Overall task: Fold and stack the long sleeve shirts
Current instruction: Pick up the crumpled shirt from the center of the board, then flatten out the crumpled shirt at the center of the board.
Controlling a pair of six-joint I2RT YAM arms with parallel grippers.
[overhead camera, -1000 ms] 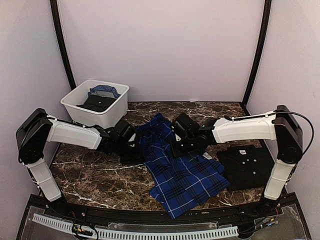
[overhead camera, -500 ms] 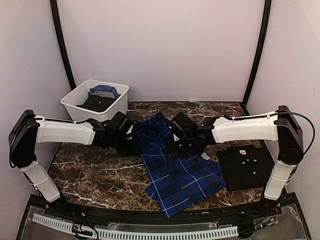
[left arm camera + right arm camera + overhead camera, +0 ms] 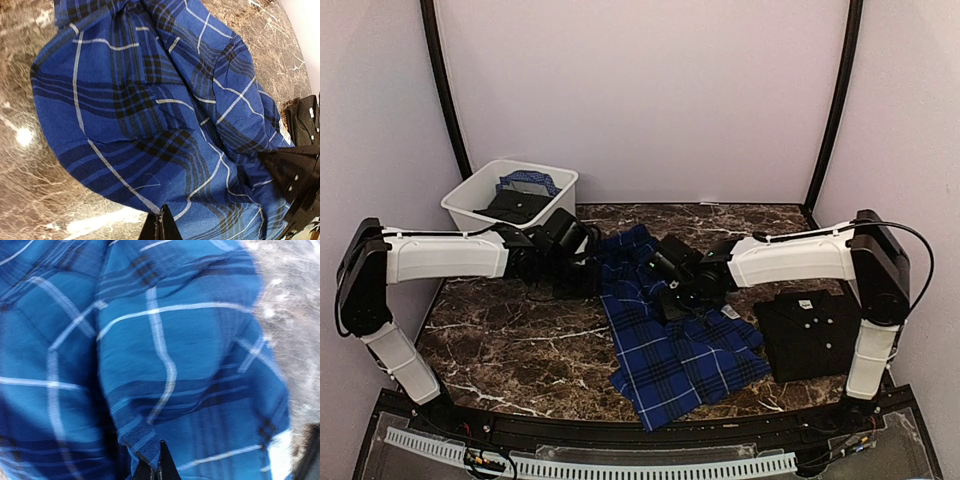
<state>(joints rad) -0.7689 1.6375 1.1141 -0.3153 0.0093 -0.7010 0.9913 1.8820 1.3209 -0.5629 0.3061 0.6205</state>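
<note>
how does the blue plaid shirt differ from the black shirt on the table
The blue plaid shirt has black and white lines; the black shirt is plain with white buttons. The blue plaid shirt lies rumpled and spread out; the black shirt is folded compact. Both rest on the table.

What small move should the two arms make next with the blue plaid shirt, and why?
Probably lift both ends slightly and draw them apart: the left gripper and right gripper appear shut on the blue plaid shirt, which lies crumpled, not yet flat enough to fold.
</note>
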